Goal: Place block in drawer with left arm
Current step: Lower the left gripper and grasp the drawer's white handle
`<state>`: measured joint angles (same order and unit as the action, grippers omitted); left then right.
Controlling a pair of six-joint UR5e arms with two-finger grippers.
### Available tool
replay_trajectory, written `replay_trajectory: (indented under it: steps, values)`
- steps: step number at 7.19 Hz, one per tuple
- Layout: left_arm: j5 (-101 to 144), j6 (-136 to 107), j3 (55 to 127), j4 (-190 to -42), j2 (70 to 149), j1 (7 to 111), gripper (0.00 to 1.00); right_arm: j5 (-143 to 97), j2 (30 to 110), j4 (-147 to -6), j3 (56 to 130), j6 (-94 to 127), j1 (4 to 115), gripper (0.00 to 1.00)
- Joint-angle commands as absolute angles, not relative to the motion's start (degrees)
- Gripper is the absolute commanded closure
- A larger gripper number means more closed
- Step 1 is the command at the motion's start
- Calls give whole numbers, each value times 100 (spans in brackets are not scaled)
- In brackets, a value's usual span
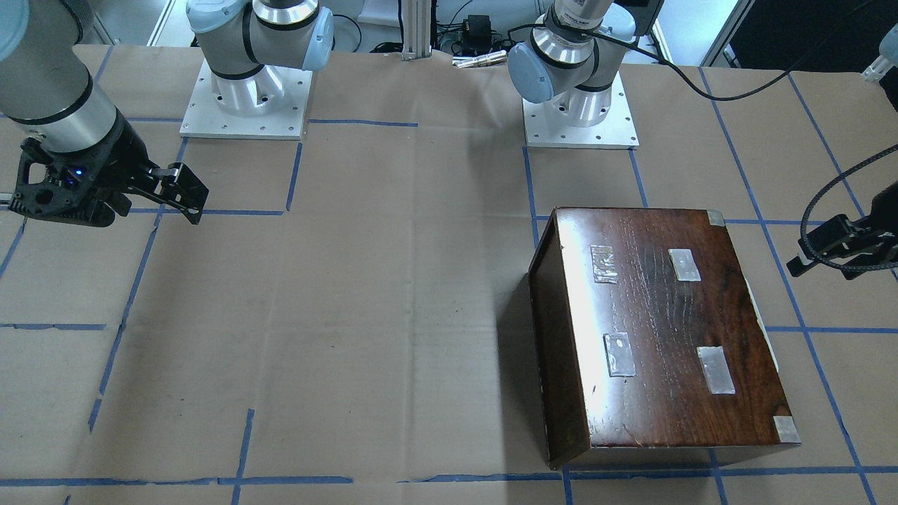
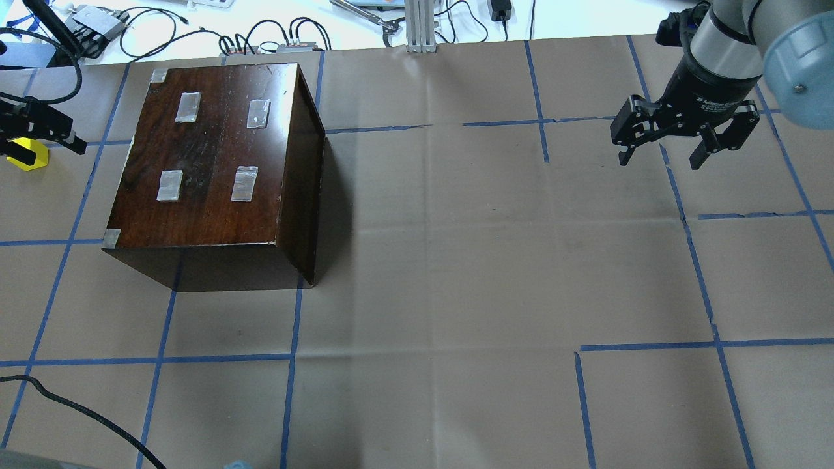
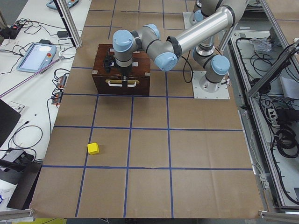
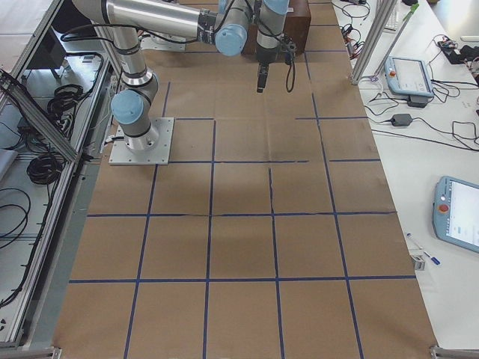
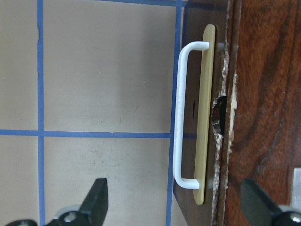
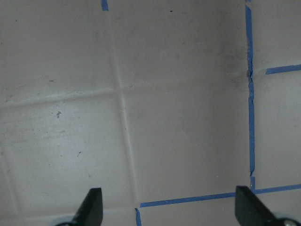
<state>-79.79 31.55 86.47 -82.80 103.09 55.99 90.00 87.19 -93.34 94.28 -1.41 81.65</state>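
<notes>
Seen from behind the robot, the left gripper (image 5: 173,183) hangs at the far left, fingers pointing down and spread wide, holding nothing. Its wrist camera shows one finger (image 5: 96,202) over the brown paper and the other over the dark box's top, with the white handle (image 5: 179,117) between them. I cannot tell whether either finger touches the wood.

The yellow block (image 3: 93,148) lies at about 9 o'clock from the box, out on the paper-covered table (image 2: 456,260) and well apart from the box and from both grippers. From overhead the left gripper covers its upper edge, but the side camera shows clear floor between them. It is a cube with no long axis. It rests flat on one face and seems turned a little off the blue tape lines (image 2: 163,358).

Next comes the dark glossy box (image 2: 208,156), with four pale patches on its lid. Its handle face is on its 9 o'clock side, and the handle's length runs from 12 to 6.

Far off at 3 o'clock, the right gripper (image 2: 661,156) hangs above bare paper, its fingers spread wide and empty.
</notes>
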Motion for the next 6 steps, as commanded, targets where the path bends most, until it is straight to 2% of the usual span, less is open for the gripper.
replay_trajectory:
  steps: [1,6]
  values:
    - [-7658,3226,8666,-8271,10572,5572,2,9000,8719,-9334,9431,-141,8165,0]
    - [-7594,3339,8666,-8191,11021,5581,2,9000,8719,-9334,9422,-141,8165,0]
